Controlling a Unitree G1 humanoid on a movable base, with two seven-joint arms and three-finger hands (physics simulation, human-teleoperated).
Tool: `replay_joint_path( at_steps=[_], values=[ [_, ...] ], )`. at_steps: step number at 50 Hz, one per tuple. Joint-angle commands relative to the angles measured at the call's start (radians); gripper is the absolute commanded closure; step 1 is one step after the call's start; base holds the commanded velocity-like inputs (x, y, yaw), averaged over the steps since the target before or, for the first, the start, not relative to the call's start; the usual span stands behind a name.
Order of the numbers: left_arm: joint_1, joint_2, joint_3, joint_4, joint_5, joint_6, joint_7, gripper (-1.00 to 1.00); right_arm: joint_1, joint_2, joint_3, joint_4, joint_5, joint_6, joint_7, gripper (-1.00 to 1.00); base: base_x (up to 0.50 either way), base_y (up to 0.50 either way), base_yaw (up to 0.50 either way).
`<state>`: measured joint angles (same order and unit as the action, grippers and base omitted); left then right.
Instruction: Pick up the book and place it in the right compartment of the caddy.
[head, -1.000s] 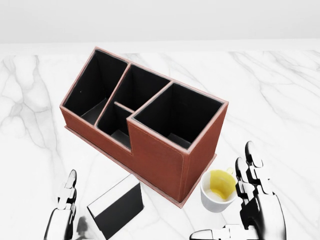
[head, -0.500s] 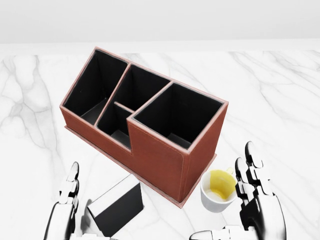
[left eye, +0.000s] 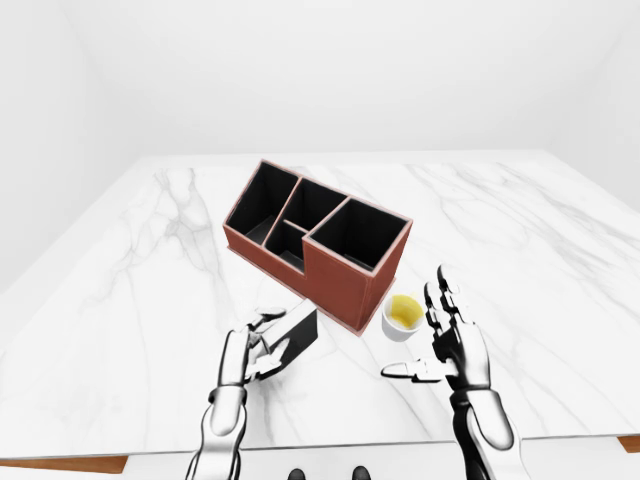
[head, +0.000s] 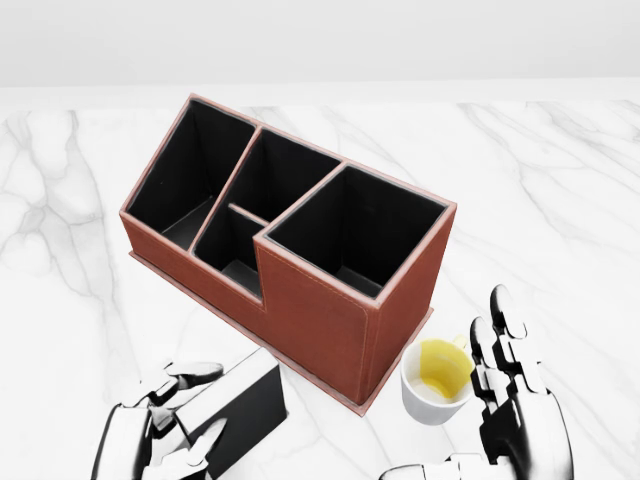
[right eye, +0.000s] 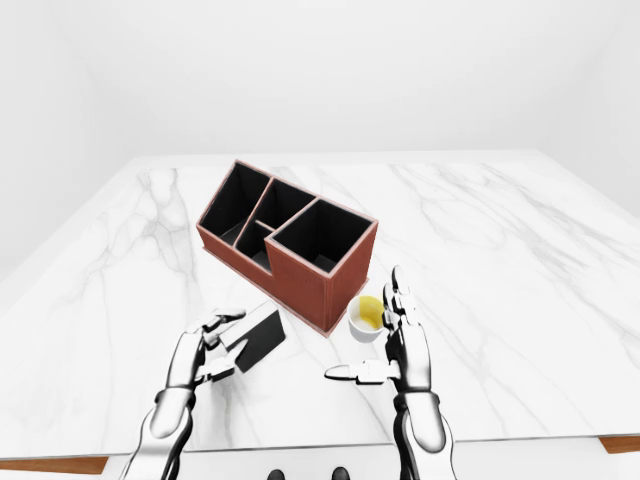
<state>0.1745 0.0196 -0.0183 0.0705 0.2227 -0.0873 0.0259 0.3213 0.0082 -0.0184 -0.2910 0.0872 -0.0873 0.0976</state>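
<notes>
The table (head: 560, 200) under me is glossy white marble with thin grey veins, and on it stands the caddy (head: 310, 310), a boxy organiser in matte reddish-brown leather-like stuff with a paler stitched rim and flat black lining inside. In the head view its long axis runs from about ten o'clock to four o'clock; the big square right compartment (head: 355, 235) sits at the four o'clock end and stands taller than the three narrower cells at the ten o'clock end. The book (head: 235, 410) rests on one edge on the marble just beside the caddy's low wall, at about seven o'clock from it: a thin rectangular slab with a matte black cover and a white strip along one edge, its long axis pointing from roughly seven to one o'clock. My left hand (head: 155, 425), smooth white shells over dark joints, is curled over the book's near end, fingers bent around its edge but not clamped shut on it. My right hand (head: 505, 400) is spread open, fingers upright, thumb out toward nine o'clock, just beside a small round white cup (head: 437, 382) with yellow inside, which stands near the caddy's tall corner.
</notes>
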Motion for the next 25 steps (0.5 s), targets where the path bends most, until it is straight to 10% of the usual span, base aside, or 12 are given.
replay_joint_path(
  at_steps=[1, 25],
  values=[
    [-0.009, 0.003, 0.009, 0.023, 0.002, 0.000, 0.003, 1.00, 0.008, 0.001, 0.004, -0.007, 0.001, 0.000, -0.001, -1.00, 0.00, 0.00, 0.00],
    [0.000, 0.002, 0.020, 0.014, -0.014, 0.000, -0.005, 1.00, 0.053, -0.001, 0.025, -0.055, -0.002, 0.000, -0.009, -1.00, 0.00, 0.00, 0.00]
  ],
)
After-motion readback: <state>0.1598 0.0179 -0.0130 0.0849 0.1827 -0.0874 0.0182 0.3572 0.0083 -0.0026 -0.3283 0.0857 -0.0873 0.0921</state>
